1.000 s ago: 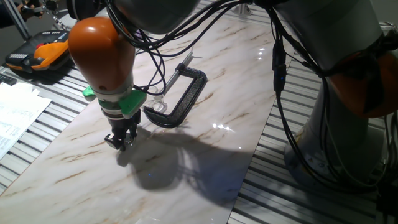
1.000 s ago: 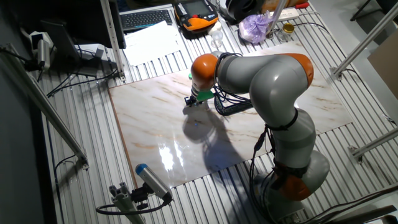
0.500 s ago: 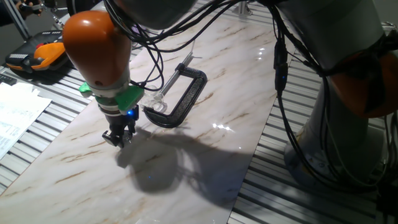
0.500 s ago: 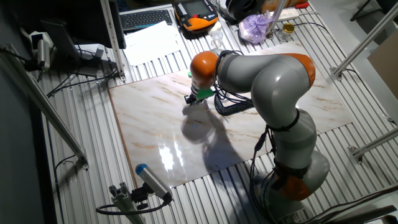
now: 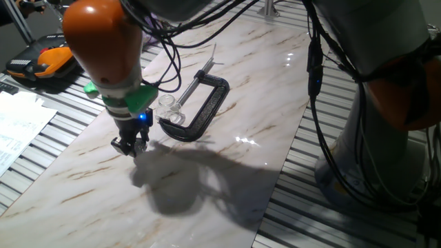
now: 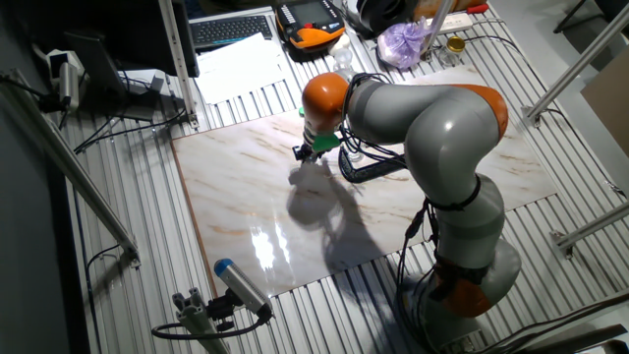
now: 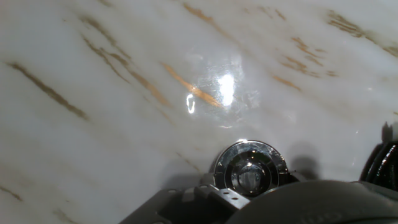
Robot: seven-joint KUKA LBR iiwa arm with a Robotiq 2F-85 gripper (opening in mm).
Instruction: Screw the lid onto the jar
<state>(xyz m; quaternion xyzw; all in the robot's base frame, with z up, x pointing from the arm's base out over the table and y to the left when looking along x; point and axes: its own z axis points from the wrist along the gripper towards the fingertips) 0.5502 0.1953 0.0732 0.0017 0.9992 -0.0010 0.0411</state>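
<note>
The lid (image 7: 250, 167) is a small round silvery cap with a dark centre, seen at the bottom of the hand view right by the grey fingers (image 7: 208, 188). My gripper (image 5: 131, 145) hangs just above the marble table, shut on the lid, a short way to the front left of the jar. The jar (image 5: 167, 104) is small, clear and upright, standing beside the black clamp. In the other fixed view my gripper (image 6: 304, 152) is at the far side of the table; the jar is too small to make out there.
A big black C-clamp (image 5: 200, 109) with a steel screw rod lies right of the jar and shows at the hand view's right edge (image 7: 382, 165). The marble table (image 5: 227, 172) ends in ribbed metal at left and right. An orange and black device (image 5: 43, 60) lies far left.
My gripper has risen straight up over the table, still shut, and the clear jar beside the clamp has stayed where it was.
</note>
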